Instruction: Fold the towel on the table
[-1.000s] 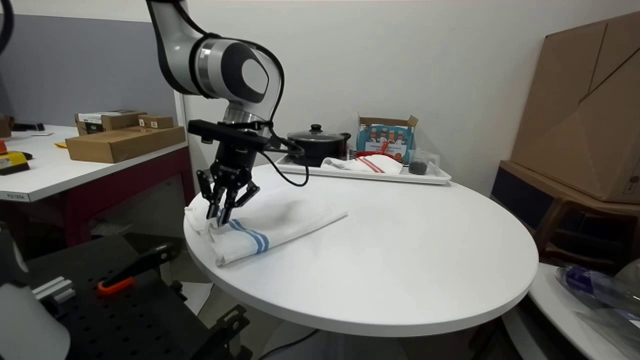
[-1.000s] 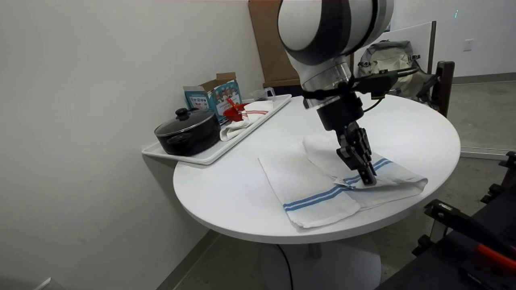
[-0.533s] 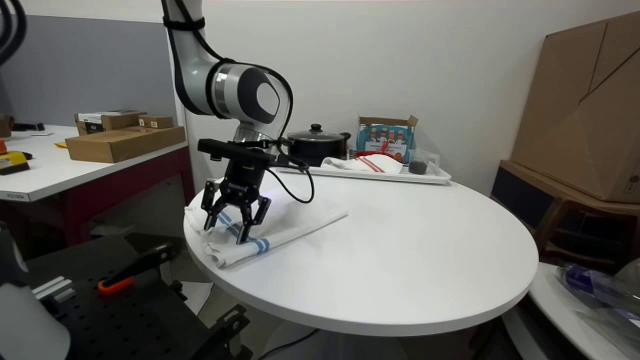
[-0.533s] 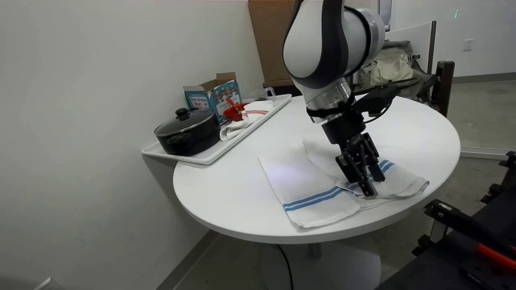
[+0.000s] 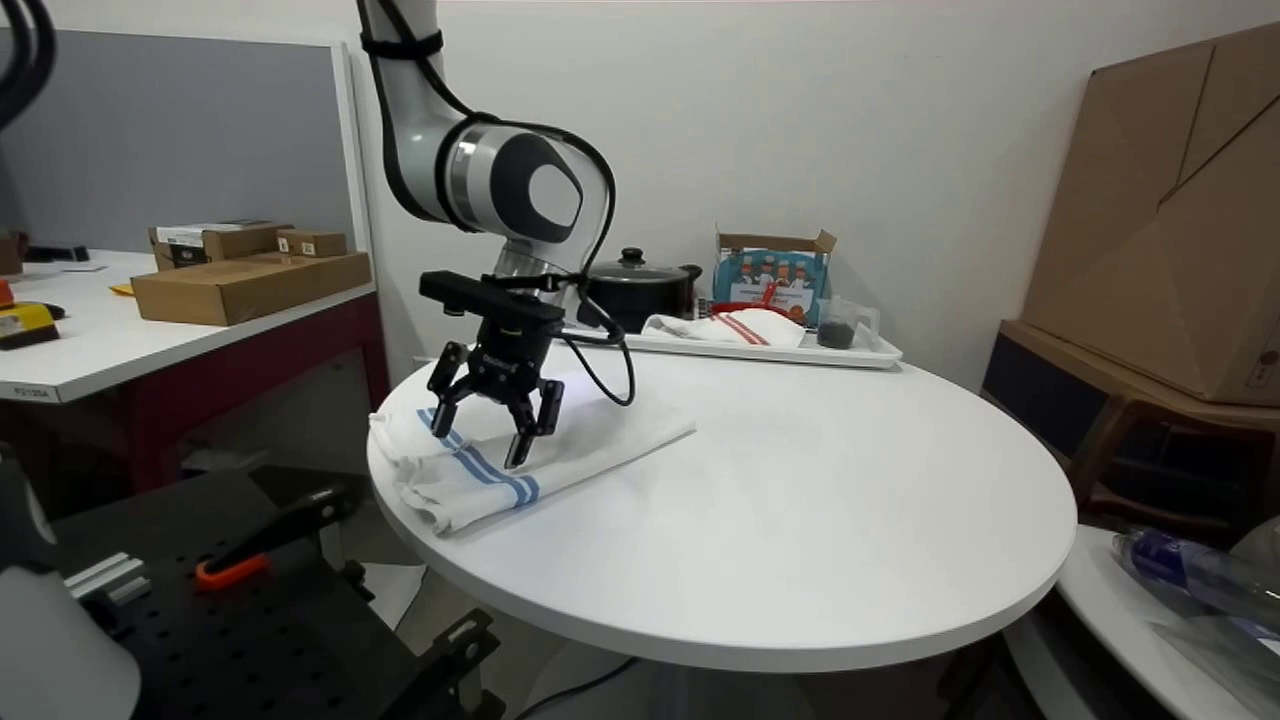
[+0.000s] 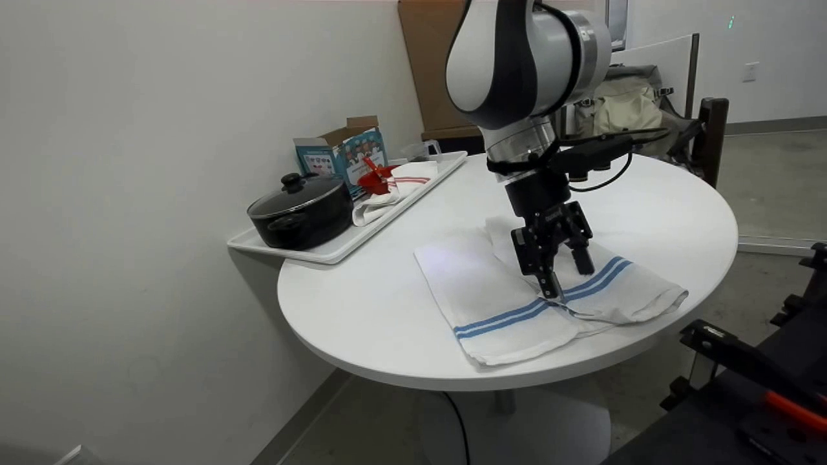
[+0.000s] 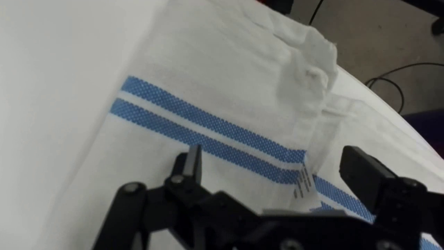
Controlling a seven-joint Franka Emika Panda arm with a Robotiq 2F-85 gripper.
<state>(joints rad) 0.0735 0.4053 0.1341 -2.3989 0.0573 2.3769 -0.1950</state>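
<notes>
A thin white towel (image 6: 510,310) with paired blue stripes lies on a white bench (image 5: 800,520) (a round one, so all edge and no corners). In both exterior views it sits close by the edge facing a black stand (image 5: 250,640), well apart from the opposite edge. Part of the towel overlaps the rest along a slanting, rumpled line, and its layers do not line up. Just over that overlap hangs the end effector (image 5: 478,445), tilted, tips down, jaws spread wide with nothing gripped; whether a tip brushes the towel, I cannot tell. At the bench's edge along the wall (image 5: 900,150), a tray (image 6: 331,253) bears a pot (image 6: 300,213) and a red-striped cloth (image 5: 760,328), apparently no part of this job.

The step in hand looks like folding, partway: one flap lies over, unheld, and the result is uneven. The next move probably calls for rising clear without snagging the weave, then pinching the flap's edge, top layer only, and drawing it square over the rest, inward from the bench's edge
</notes>
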